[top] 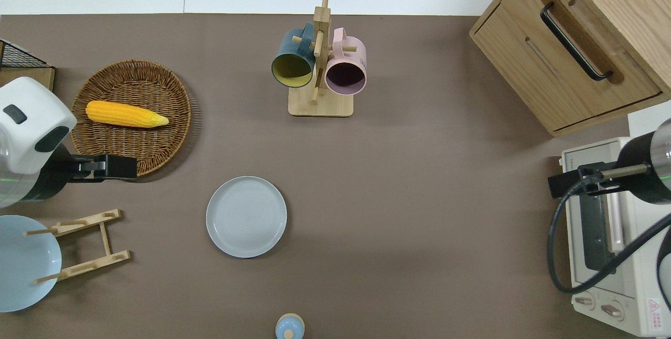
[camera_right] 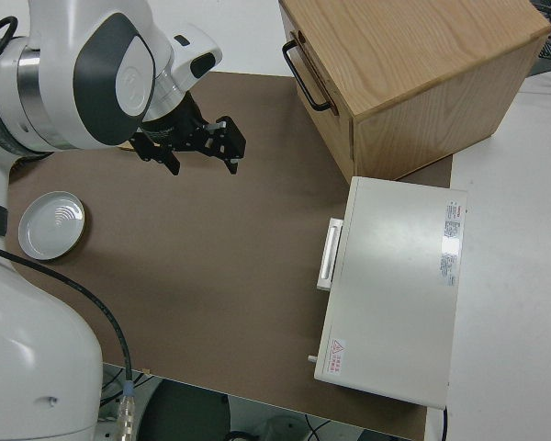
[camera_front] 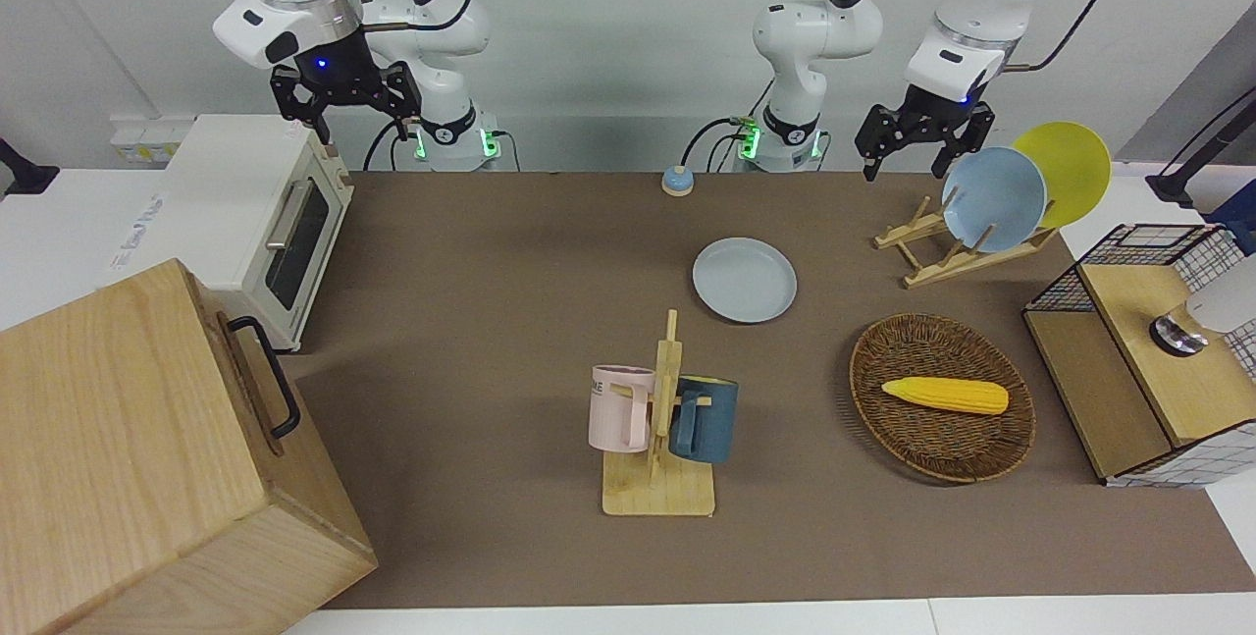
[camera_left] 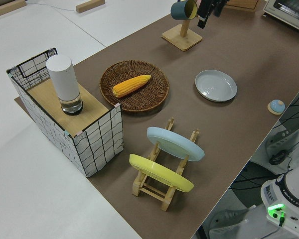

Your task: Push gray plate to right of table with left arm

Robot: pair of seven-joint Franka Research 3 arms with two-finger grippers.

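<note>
Big picture first: the surface [camera_front: 510,321] is this wide brown mat with a wooden cabinet [camera_front: 137,458] and a toaster oven [camera_front: 260,223] crowding the right arm's end, and a wire-sided crate [camera_front: 1148,360] at the left arm's end. Next down, there's a wicker tray [top: 131,155] with a corn cob [top: 126,113] on it, a dish rack [camera_front: 967,242] holding a blue and a yellow plate, and a mug tree [camera_front: 662,419] with two mugs. The gray plate [top: 246,217] lies flat about mid-surface, nearer the robots than the mug tree, clear of everything. My left pincer [camera_front: 919,137] hangs up in the air, fingers spread and gripping nothing, over the spot between the wicker tray and the dish rack. So the plate sits sideways from it, toward the right arm's end, which I reckon is handy since that's the push direction anyway. I'd need to drop down on the plate's rim facing the left arm's end. Right pincer [camera_front: 343,95] is parked, fingers apart, empty.
</note>
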